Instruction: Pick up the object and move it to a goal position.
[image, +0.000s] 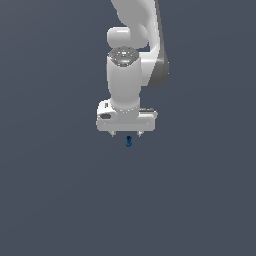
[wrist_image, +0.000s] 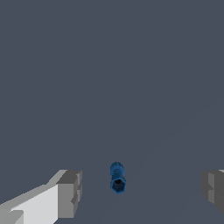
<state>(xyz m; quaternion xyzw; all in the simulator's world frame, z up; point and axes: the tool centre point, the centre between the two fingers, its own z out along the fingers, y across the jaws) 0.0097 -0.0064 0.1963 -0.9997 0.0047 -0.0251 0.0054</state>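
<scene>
Grey fingertips (wrist_image: 70, 194) frame your wrist view, spread wide and gripping nothing. Your small dark-blue object (image: 128, 141) sits between the jaws, touching neither finger, just below their tips.

The supporting surface (image: 55, 200) is a plain, uniform slate-grey plane filling both views, with no visible edges or markings. One item lies on it: a tiny dark-blue, knobbly, slightly elongated object (image: 128, 141) (wrist_image: 117, 177), standing upright on its end.
</scene>
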